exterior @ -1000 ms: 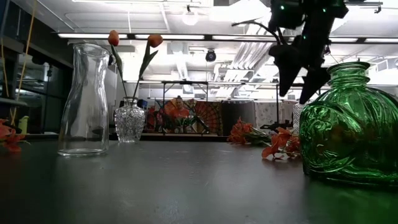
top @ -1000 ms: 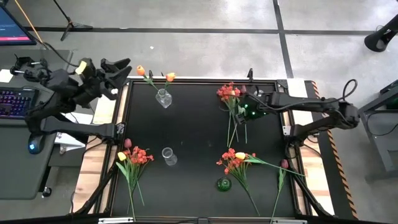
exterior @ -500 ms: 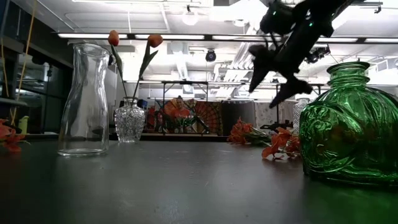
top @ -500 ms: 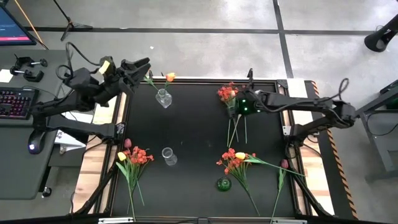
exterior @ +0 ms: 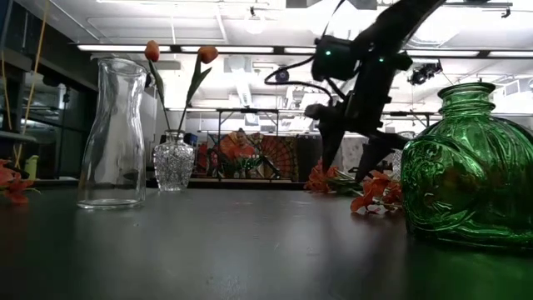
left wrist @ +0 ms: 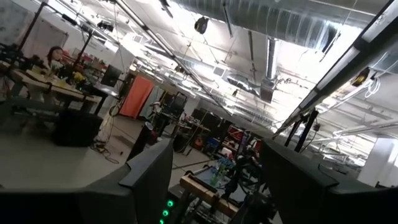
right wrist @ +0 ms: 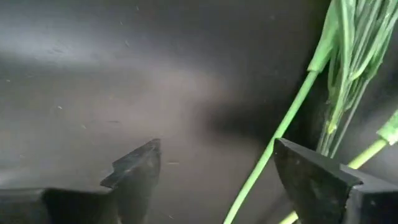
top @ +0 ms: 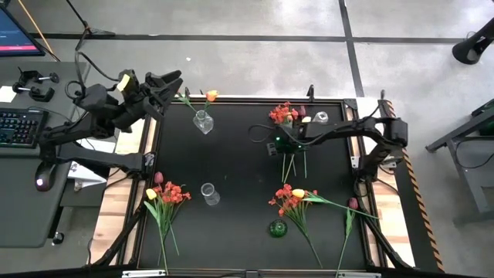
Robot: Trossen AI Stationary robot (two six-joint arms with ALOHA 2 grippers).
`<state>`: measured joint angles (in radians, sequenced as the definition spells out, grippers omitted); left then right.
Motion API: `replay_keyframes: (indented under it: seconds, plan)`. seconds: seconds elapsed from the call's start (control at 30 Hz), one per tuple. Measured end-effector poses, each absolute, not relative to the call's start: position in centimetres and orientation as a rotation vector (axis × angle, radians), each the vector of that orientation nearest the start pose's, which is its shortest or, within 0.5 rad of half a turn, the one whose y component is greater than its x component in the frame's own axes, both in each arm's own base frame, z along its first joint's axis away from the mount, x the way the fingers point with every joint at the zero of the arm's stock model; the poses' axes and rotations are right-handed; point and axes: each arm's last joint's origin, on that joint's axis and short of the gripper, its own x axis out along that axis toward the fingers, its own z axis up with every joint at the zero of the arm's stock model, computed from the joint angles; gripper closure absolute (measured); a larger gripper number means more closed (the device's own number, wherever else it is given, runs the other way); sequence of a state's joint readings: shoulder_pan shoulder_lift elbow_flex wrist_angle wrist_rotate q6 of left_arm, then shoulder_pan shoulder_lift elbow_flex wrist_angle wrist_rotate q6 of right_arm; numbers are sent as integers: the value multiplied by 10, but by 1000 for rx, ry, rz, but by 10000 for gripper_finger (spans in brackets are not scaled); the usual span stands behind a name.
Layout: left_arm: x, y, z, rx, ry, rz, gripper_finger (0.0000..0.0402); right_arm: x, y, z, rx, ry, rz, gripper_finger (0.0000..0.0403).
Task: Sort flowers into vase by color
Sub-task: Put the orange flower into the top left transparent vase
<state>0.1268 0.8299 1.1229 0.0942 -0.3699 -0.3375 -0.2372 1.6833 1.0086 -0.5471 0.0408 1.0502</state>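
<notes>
The high view looks straight down on the whole table point(top: 247, 177). The low view sits at tabletop level, facing the room, sharing the green vase point(exterior: 466, 167). Wrist views: left faces the room, right hugs the tabletop

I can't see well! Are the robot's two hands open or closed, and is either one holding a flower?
Left gripper: open, holding nothing, raised by the table's far left corner.
Right gripper: open, holding nothing, low beside the green stems.
</notes>
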Motion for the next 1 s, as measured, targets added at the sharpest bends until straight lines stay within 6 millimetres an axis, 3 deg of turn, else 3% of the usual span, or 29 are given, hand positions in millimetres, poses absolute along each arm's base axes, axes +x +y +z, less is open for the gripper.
replay_keyframes:
  seconds: [0.3,0.77,0.87,1.0]
  plan:
    - [128,27,466,-349,-485,422,172,314,-75,154,1006,1091,-984,185]
    - [117,25,465,-348,-468,425,172,317,-78,140,951,1112,-1043,218]
    - [117,25,465,-348,-469,425,172,316,-79,139,904,1121,-1037,252]
    - [117,26,465,-349,-468,425,172,316,-80,139,853,1128,-1034,334]
